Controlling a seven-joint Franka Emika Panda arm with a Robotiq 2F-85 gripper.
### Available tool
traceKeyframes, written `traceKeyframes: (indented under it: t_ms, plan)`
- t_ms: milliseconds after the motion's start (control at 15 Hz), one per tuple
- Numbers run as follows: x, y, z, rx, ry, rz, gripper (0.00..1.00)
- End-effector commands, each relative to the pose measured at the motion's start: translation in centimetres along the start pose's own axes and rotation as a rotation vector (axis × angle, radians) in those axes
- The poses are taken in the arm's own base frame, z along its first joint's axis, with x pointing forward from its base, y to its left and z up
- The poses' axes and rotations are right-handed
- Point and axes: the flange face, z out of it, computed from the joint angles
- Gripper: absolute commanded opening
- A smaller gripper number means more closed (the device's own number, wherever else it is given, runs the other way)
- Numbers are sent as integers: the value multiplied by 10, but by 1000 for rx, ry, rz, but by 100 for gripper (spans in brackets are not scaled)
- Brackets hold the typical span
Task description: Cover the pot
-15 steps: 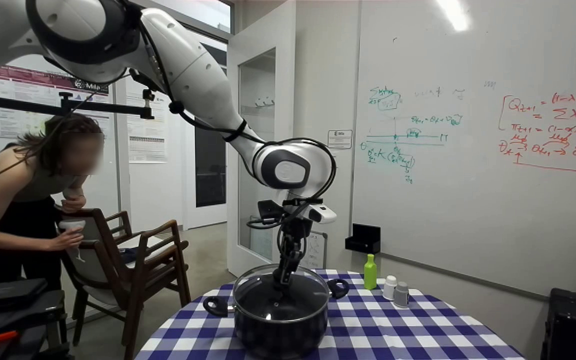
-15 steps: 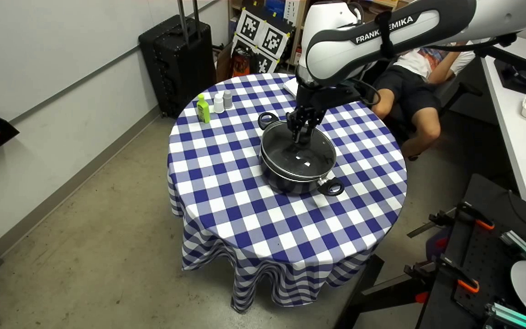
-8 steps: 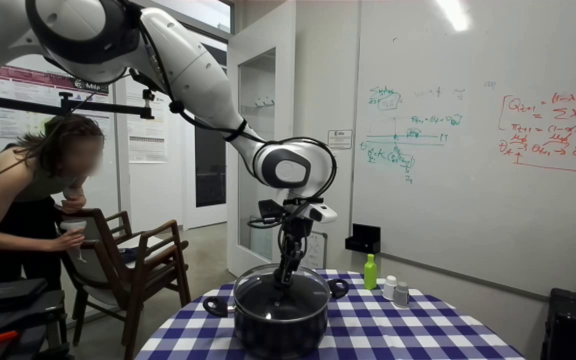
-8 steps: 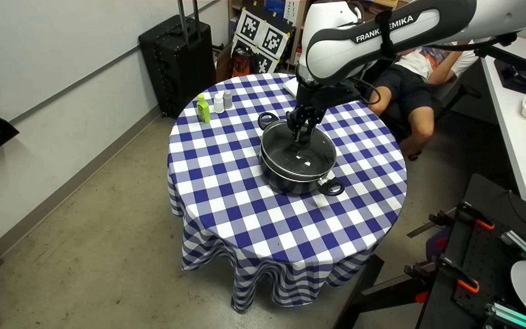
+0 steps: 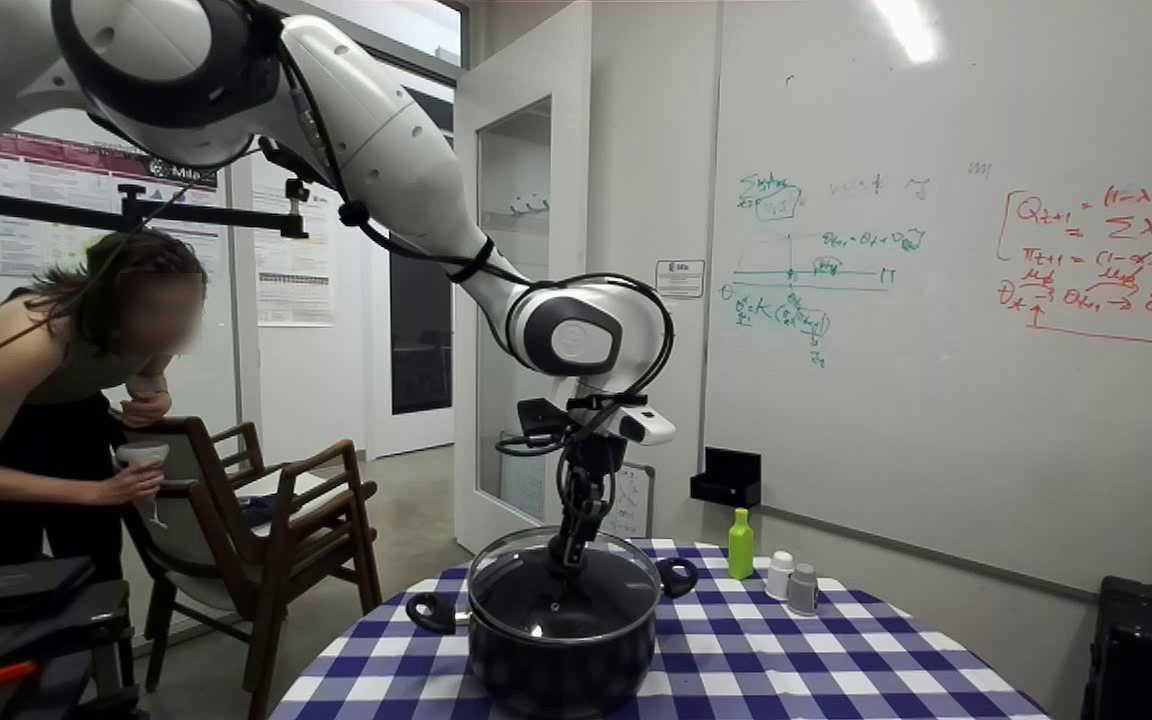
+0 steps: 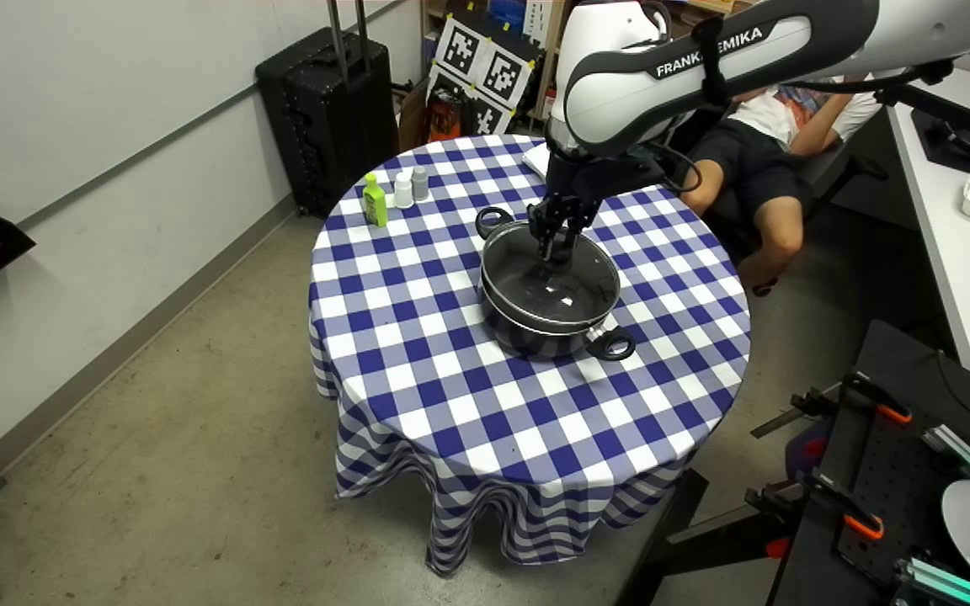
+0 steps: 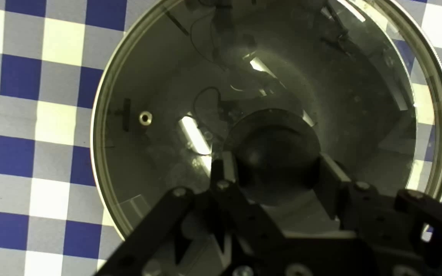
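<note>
**Lid over pot, gripper clamped on the lid's knob**

Nearest: gripper and lid have barely shifted against the frame a second earlier. Pot in the same spot on the checked tablecloth, under the lid, its two side handles unmoved.

Wrist view alone shows the grip: finger pads on either side of the round black knob, which is hard to make out in both exterior views. Also there, a small metal-ringed hole in the glass, and cloth seen through the lid along one edge. In an exterior view lid rim and pot rim read as two lines; whether they touch all round is unclear.

Arm: comes in high from the side, bends at the wrist, gripper pointing down over the pot.

Farther, by the table edge: green bottle, white container, grey container, upright, close together.

Farthest, in an exterior view: standing person leaning over a wooden chair, holding a stemmed glass; whiteboard with green and red writing. In an exterior view: seated person, legs slightly shifted since a second ago.
</note>
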Motion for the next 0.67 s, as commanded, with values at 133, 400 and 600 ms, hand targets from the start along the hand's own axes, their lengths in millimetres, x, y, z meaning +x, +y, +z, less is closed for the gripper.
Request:
traceKeyframes:
  t_ms: [133,400,600]
  plan:
    - [3,-3,-4,-11,-3,9,26]
    - [4,-2,0,-16,-3,17,26]
    - [4,-2,0,-15,0,23,26]
